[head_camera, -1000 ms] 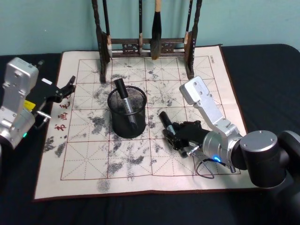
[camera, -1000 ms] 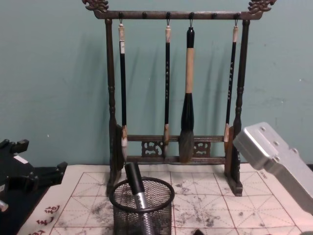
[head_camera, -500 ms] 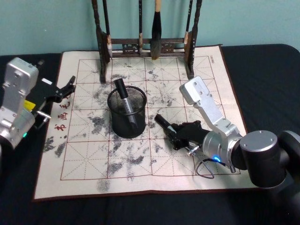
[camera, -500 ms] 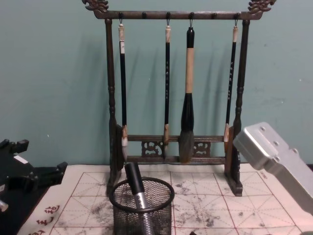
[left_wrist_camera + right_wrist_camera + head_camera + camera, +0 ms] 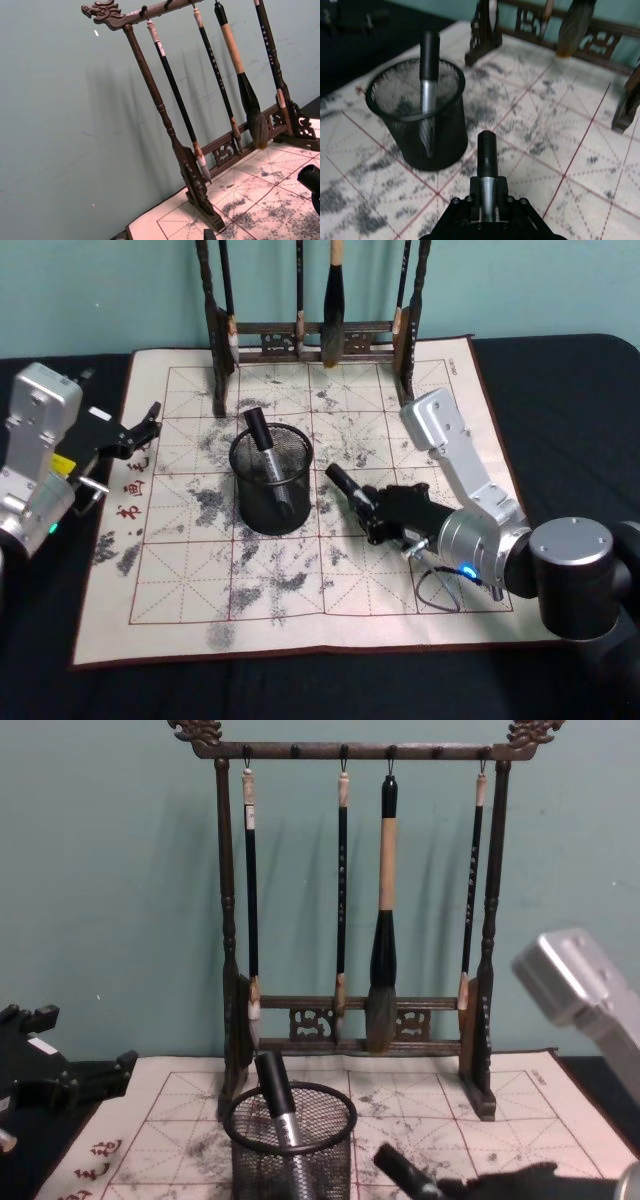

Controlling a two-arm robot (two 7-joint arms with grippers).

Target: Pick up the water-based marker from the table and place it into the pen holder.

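The water-based marker (image 5: pixel 347 488) is a black-capped, silver-barrelled pen, and my right gripper (image 5: pixel 373 514) is shut on its barrel. It hangs tilted just above the table's (image 5: pixel 565 390) cream mat, cap pointing at the pen holder (image 5: pixel 262 512). In the right wrist view the marker (image 5: pixel 486 152) juts from the gripper (image 5: pixel 487 194) toward the mesh pen holder (image 5: pixel 445 142), a short gap away. Another marker (image 5: pixel 262 445) leans inside the holder. The chest view shows the holder (image 5: pixel 255 1165) with the held marker (image 5: pixel 395 1166) to its right. My left gripper (image 5: pixel 150 421) rests open at the mat's left edge.
A tall dark wooden rack (image 5: pixel 310 335) of hanging calligraphy brushes stands at the mat's far edge, behind the holder, and shows in the chest view as the rack (image 5: pixel 228 970). The cream mat (image 5: pixel 200 570) has red grid lines and ink smudges.
My right gripper has lifted the marker off the mat and carried it up and toward the pen holder; its dark fingers now show in the chest view. The left arm has not moved.
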